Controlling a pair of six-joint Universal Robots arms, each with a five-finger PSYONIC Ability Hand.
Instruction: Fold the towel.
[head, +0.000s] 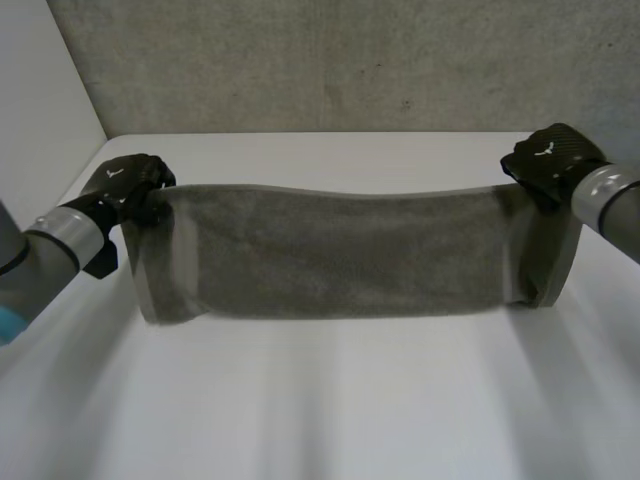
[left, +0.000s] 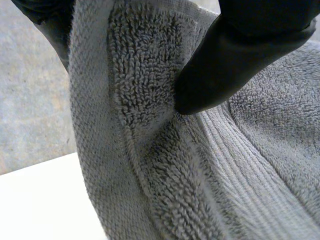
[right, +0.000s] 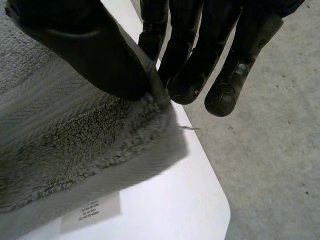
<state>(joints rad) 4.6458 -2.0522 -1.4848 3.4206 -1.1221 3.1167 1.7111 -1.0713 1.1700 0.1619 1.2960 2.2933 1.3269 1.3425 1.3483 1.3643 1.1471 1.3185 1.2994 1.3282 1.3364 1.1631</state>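
Pinching opposite upper corners of the grey towel (head: 340, 255) above the white table (head: 320, 410): left hand (head: 125, 185), right hand (head: 550, 160).

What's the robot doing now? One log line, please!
left hand: pinches towel corner | right hand: pinches other corner | towel: stretched between hands

A grey terry towel (head: 340, 255) bars the middle of the white table (head: 320, 420); the near side lies open.
The towel hangs as a wide curtain from 9 to 3 o'clock, pinched at its upper corners by the black left hand (head: 130, 185) at 9 and the black right hand (head: 550, 160) at 2. Bare tabletop spreads from 4 through 6 to 8 o'clock. A narrower bare strip runs at 12 o'clock, between the towel and the rough grey wall (head: 350, 60) closing the far side.
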